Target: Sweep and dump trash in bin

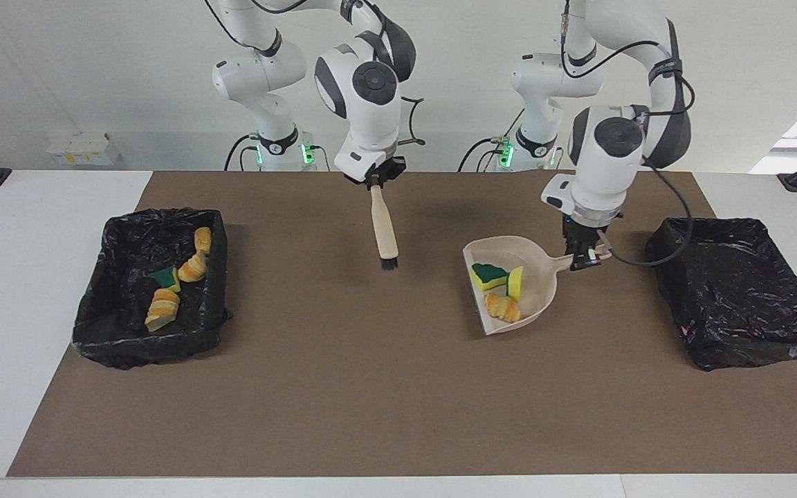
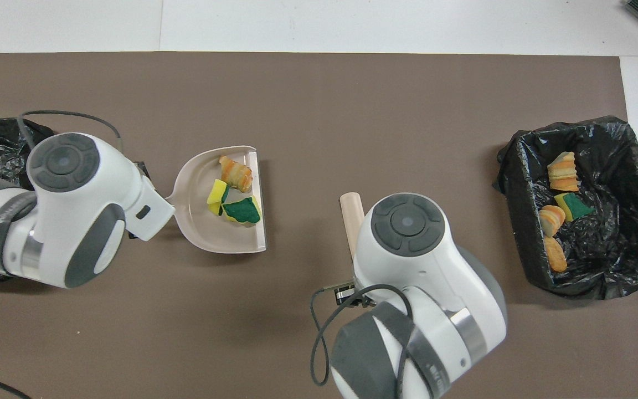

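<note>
Dustpan (image 1: 533,287) w/ 3 trash scraps (image 1: 500,287), pinched by left end effector (image 1: 584,259). Bin (image 1: 129,332) at right arm's end has 4 scraps; other bin (image 1: 737,304) beside dustpan. Right end effector (image 1: 375,183) pinches brush (image 1: 384,232).

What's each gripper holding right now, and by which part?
Left gripper holds the dustpan by the middle of its handle, three trash scraps in its pan. Right gripper holds the brush by the top of its handle, bristles down.
</note>
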`<state>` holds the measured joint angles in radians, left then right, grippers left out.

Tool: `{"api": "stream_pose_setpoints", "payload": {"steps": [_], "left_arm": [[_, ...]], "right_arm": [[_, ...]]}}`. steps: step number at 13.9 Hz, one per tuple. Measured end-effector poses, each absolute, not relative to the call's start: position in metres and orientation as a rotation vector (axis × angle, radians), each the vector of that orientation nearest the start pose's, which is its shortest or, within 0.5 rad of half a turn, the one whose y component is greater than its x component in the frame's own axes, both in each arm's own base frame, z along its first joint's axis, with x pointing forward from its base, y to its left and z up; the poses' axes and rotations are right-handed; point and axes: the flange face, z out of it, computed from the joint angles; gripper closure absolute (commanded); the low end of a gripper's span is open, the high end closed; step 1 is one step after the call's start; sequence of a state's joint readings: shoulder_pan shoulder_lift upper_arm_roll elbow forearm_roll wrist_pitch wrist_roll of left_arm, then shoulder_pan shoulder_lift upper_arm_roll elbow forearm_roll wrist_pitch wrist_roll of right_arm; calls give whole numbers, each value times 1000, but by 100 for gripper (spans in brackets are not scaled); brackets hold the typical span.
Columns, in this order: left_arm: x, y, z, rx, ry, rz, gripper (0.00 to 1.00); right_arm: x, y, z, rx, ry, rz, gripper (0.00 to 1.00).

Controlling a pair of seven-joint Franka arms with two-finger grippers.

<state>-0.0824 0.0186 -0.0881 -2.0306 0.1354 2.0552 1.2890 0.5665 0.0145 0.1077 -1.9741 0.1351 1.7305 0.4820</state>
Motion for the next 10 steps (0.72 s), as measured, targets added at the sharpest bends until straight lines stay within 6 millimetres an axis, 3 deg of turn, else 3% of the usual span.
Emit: {"api": "stream_pose_setpoints", "payload": {"steps": [3,6,8,10], "left_arm": [[553,10,473,-2253,2000,37,100],[553,105,505,-2323,1874,17,100],[546,162,520,-2314,1859,18,100],[544,202,530,-2280,1864,16,100]], "right_arm": [[363,387,424,-3148,-244,398,100],[345,412,399,-3164,-180,401,100],[330,438,375,-3157,-115,395,100],[318,457,354,-3145,-83,405,100]]}}
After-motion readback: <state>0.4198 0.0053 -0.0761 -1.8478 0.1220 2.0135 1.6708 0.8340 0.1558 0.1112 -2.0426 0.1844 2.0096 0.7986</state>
